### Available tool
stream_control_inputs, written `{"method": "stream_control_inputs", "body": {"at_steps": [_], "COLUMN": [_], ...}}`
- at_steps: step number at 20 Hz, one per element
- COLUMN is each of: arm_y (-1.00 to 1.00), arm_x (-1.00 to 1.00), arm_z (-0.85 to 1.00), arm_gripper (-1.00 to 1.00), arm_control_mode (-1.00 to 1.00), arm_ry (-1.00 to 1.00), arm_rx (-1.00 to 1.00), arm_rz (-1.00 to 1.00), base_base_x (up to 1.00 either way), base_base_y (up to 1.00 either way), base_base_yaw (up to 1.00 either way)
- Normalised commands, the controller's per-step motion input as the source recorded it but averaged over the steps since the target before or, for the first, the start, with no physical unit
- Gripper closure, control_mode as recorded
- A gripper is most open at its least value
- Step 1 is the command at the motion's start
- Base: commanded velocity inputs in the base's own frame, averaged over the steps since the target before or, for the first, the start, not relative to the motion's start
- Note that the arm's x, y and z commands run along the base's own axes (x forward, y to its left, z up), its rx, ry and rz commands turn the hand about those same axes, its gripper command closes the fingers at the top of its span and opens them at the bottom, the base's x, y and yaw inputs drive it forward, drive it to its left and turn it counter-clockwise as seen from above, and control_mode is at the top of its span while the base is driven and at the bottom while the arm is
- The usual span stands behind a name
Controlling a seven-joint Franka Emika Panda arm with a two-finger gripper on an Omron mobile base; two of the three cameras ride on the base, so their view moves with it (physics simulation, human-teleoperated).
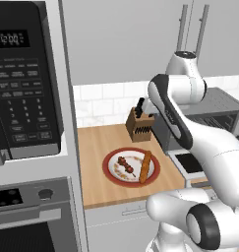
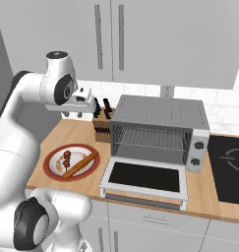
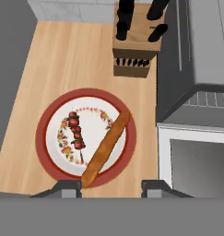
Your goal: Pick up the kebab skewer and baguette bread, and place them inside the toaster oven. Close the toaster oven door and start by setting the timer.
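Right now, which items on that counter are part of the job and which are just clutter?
Job:
- kebab skewer, lying on the red-rimmed plate
- baguette bread, lying on that plate beside the skewer
- toaster oven
- toaster oven door, dropped open

Clutter:
- knife block
- microwave
- wall oven
- cooktop
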Motion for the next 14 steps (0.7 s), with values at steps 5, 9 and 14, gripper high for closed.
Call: {"method": "stream_control_inputs", "body": {"at_steps": [5,9,14], "arm_y": [-0.25,-0.85,-0.97], "arm_x": [-0.27,-0.59,-0.49], "arm_z": [-0.06,0.0,-0.14], "arm_gripper": [-1.0,-1.0,-1.0], "arm_control_mode": [-1.0,-1.0,-1.0], "arm_ry": [-0.06,-0.23,-0.36], "arm_rx": [0.03,0.13,0.18], "arm_rz": [0.01,0.02,0.06], "base_base_x": [0.0,0.0,0.0], "base_base_y": [0.0,0.0,0.0], "base_base_yaw": [0.0,0.0,0.0]}}
